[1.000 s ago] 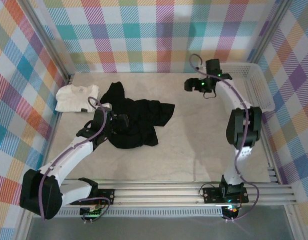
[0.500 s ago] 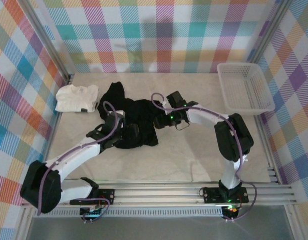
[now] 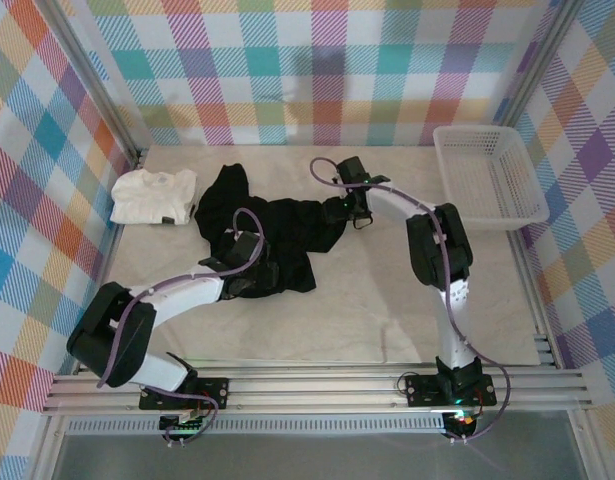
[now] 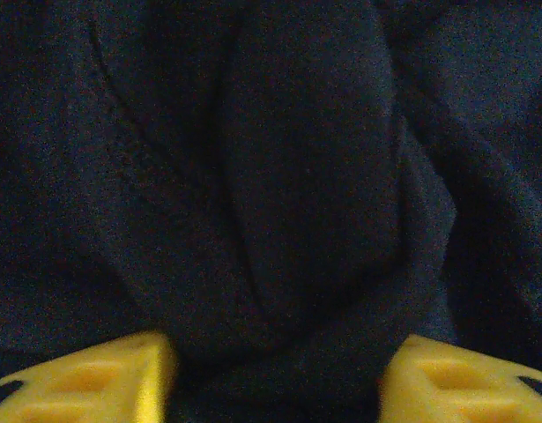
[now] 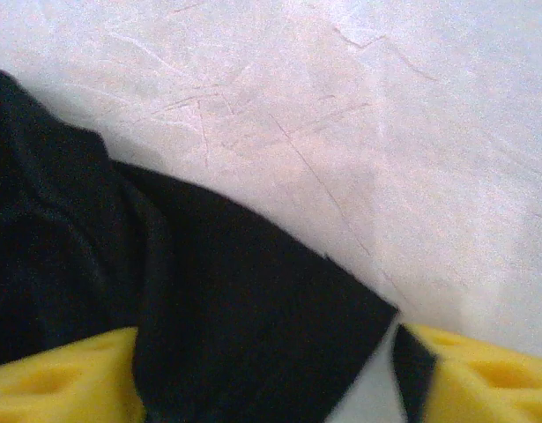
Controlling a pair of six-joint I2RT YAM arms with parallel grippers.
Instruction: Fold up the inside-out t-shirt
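Crumpled black inside-out t-shirt on the left-centre of the table, just right of a white t-shirt; left gripper on its near part, fingers partly apart astride a raised fold, whether pinched cannot be told; right gripper at its far-right corner, jaws apart, the corner lying loose between them.

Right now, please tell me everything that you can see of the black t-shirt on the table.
The black t-shirt is a large garment of soft, matte cloth, lying crumpled and unfolded on the pale table, left of centre, with one part reaching toward the white t-shirt. A thick fold sits between the fingers of the left gripper; a pointed corner at its right edge lies between those of the right gripper.
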